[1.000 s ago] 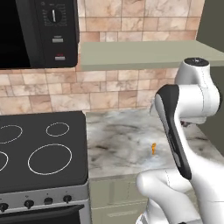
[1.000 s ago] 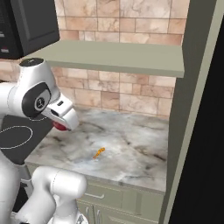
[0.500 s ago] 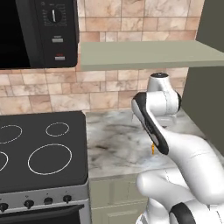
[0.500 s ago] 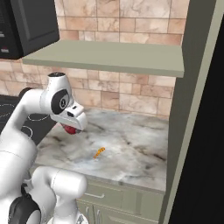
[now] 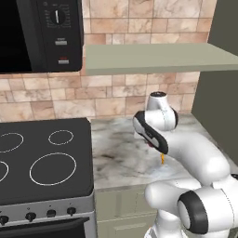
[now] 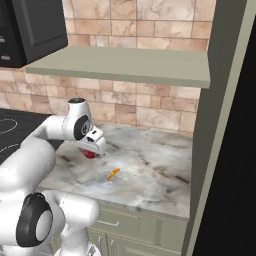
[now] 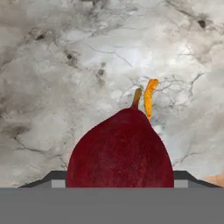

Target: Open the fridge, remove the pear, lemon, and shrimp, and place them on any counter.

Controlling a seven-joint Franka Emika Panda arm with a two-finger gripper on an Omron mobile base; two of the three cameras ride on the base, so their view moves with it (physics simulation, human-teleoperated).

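My gripper (image 6: 93, 148) is shut on the dark-red pear (image 6: 90, 153) and holds it a little above the marble counter (image 6: 150, 170). In the hand view the pear (image 7: 120, 148) sits between my fingertips, stem pointing away, over the counter (image 7: 65, 65). The thin orange shrimp (image 7: 149, 98) lies on the marble just past the stem. From the right base view the shrimp (image 6: 113, 174) lies a short way right of the hand; from the left base view the shrimp (image 5: 162, 159) peeks out from behind my arm. A black slab at the far right looks like the fridge (image 6: 232, 200). The lemon is out of view.
The black stovetop (image 5: 42, 158) with white rings borders the counter on the left, under a black microwave (image 5: 37, 32). A pale green shelf (image 5: 158, 58) hangs over the counter against the tiled wall. A tall green panel (image 6: 220, 125) closes the counter's right end.
The arm has swung down and forward, carrying the pear lower over the counter and closer to the shrimp. The shrimp has stayed in place.
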